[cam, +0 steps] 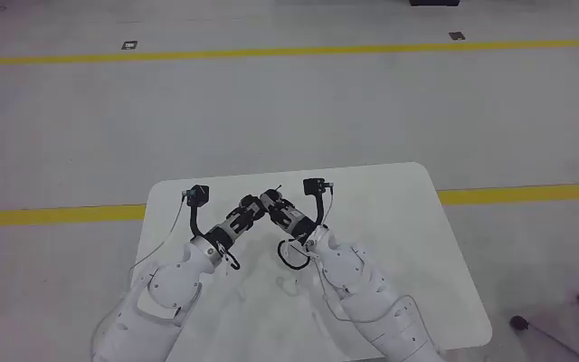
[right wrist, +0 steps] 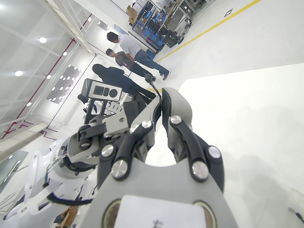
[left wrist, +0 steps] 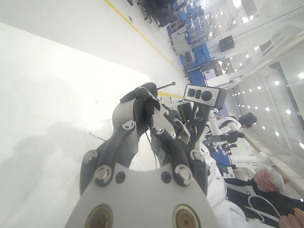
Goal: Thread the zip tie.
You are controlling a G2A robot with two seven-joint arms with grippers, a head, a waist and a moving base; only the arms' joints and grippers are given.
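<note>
- Head count first: two grippers, one zip tie held up between them, one table, and one loose strip lying on it.
- The arms meet nose to nose over the far part of the table. The left gripper comes in from the robot's left and the right gripper from its right. From above the tips crowd together, so I can't tell if they actually touch.
- Right gripper: fingers squeezed right together on the zip tie. The black strap is pinched between the pads and its square head pokes out just past the fingertips, up in the air off the table.
- Left gripper: fingers closed up too, with something black clamped at the tips. It looks like the other end of the same zip tie, since a thin dark line curves back between the fingers. The pinch itself is just a dark blob, so it's hard to be sure.
- In the left wrist view the head end of the zip tie sticks out just beyond those fingertips.
- The fingers hide the spot where tail and head would meet, so I can't tell whether the tail is inside the head.
- Strip: thin, black, flat on the table close to the left gripper, with one end running behind its linkage. It could be a second zip tie, but it's too small to tell.
</note>
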